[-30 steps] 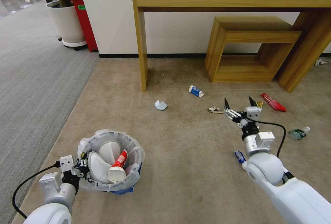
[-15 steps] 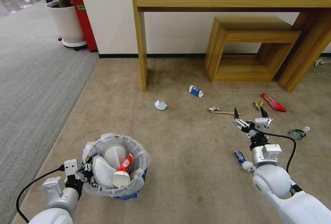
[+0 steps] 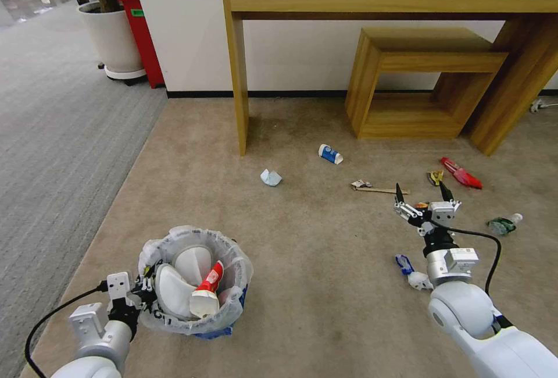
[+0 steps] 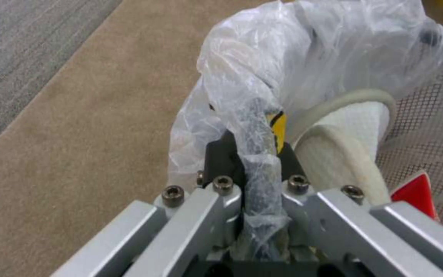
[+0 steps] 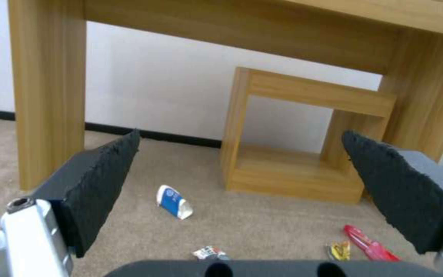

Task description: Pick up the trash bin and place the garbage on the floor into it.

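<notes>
The blue trash bin (image 3: 228,311), lined with a white bag (image 4: 293,57), stands on the beige floor (image 3: 314,285). My left gripper (image 3: 145,298) is shut on its rim. Inside lie white slippers (image 3: 173,285) and a red-white carton (image 3: 204,288). My right gripper (image 3: 422,193) hangs open and empty above the carpet, just short of the wooden stick (image 3: 381,190). The garbage beyond it is a blue-white cup (image 3: 330,154), crumpled paper (image 3: 271,177), a yellow wrapper (image 3: 435,177), a red wrapper (image 3: 461,173) and a plastic bottle (image 3: 503,225). A small blue scrap (image 3: 405,263) lies beside my right forearm.
A wooden console table (image 3: 237,75) and a low open wooden cube (image 3: 418,81) stand against the wall behind the litter. A red bin (image 3: 142,35) and a white planter (image 3: 113,40) sit far left by the grey striped carpet (image 3: 52,134).
My right gripper has drawn back toward me and lowered, still open. The left gripper and the bin it holds have shifted slightly nearer and to the right.
</notes>
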Controlling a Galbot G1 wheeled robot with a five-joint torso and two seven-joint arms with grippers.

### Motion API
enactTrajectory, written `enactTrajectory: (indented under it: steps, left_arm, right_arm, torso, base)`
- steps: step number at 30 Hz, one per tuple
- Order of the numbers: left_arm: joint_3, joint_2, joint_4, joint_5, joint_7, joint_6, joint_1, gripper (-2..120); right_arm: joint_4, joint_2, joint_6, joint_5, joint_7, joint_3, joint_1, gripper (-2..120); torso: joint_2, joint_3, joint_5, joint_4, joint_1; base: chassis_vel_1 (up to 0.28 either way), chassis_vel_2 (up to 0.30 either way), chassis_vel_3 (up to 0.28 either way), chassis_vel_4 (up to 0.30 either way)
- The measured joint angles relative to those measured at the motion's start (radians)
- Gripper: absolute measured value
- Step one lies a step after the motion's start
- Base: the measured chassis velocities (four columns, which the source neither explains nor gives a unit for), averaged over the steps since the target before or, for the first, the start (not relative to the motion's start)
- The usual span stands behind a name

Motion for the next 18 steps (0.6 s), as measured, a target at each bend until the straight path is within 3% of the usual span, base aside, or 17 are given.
enactTrajectory:
  steps: [18]
  left_arm:
    - [-0.015,0.011,0.005,-0.001,0.020,-0.009,0.006,3]
  right_arm:
    - [-0.010,0.017,0.019,-0.015,-0.030,-0.013,0.006,100]
  torso:
    - [0.000,0.000,-0.0001,0.0000,0.000]
  base:
    - [-0.003,0.002,0.004,-0.002]
